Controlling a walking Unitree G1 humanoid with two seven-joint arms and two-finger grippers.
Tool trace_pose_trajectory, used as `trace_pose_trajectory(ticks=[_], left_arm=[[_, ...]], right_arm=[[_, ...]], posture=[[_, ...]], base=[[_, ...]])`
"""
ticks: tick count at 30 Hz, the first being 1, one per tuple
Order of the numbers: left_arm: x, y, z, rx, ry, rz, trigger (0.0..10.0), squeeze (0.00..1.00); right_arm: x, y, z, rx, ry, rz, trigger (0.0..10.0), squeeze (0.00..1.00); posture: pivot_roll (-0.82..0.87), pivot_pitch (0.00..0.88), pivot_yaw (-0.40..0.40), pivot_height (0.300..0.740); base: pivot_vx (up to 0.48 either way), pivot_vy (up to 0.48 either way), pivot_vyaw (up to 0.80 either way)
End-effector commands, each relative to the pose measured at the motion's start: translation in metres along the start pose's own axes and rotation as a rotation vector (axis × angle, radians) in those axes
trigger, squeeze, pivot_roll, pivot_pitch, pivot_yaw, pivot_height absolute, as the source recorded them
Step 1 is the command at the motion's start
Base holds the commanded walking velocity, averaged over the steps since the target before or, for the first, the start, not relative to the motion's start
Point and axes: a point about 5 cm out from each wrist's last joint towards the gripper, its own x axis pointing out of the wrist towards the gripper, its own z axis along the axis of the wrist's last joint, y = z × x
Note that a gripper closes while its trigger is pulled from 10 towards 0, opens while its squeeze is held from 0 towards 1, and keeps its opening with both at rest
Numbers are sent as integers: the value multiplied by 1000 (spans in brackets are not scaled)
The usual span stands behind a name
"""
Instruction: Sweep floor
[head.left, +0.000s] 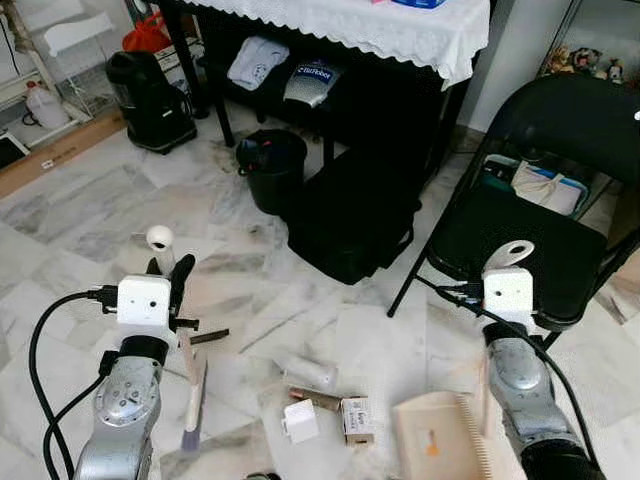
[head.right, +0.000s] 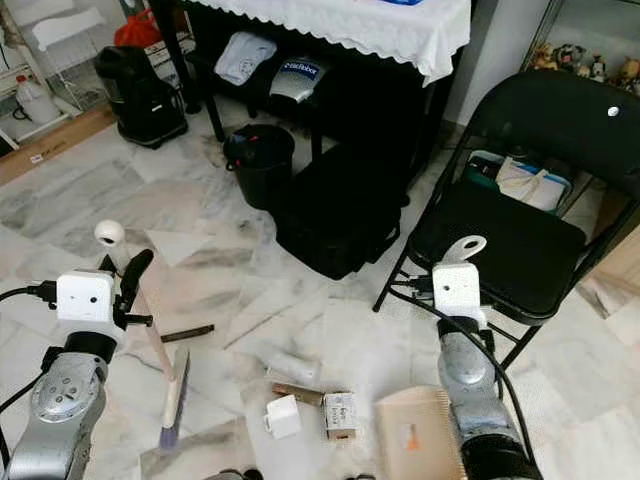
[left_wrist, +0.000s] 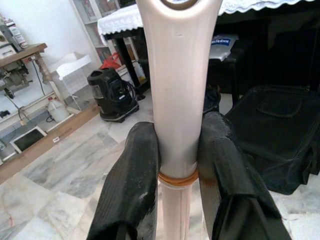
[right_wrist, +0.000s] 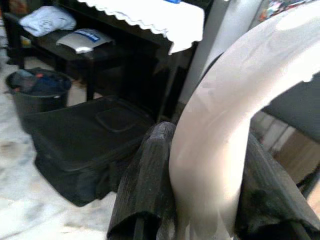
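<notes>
The floor (head.left: 90, 210) is white marble with grey veins, and on it lie a cream brush (head.left: 192, 395) with purple-grey bristles, a beige dustpan (head.left: 440, 437) carrying a small orange mark, and a few white and brown boxes (head.left: 355, 420). The folding chair (head.left: 540, 200), the bin (head.left: 272, 165) and the bag (head.left: 352, 215) are all black (the bag looks matt). The table above them wears a white cloth (head.left: 370, 25) with a scalloped lace edge, and both silver arms end in white camera blocks with black fingers (left_wrist: 135, 185).
</notes>
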Motion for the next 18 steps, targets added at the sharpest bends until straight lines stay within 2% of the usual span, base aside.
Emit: trace_pose_trajectory(ticks=[1, 13, 18], left_arm=[[2, 5, 7, 8, -27, 10, 10000, 0], [-1, 8, 12, 16, -37, -2, 10000, 0], [-3, 9, 14, 22, -35, -17, 10000, 0]], right_arm=[[5, -3, 7, -3, -36, -14, 10000, 0], [10, 12, 12, 20, -92, -3, 10000, 0], [12, 12, 13, 12, -102, -30, 10000, 0]], posture=[[-7, 212, 29, 740], [29, 246, 61, 740], [35, 246, 74, 740]], base=[[0, 0, 0], [0, 0, 0], [0, 0, 0]])
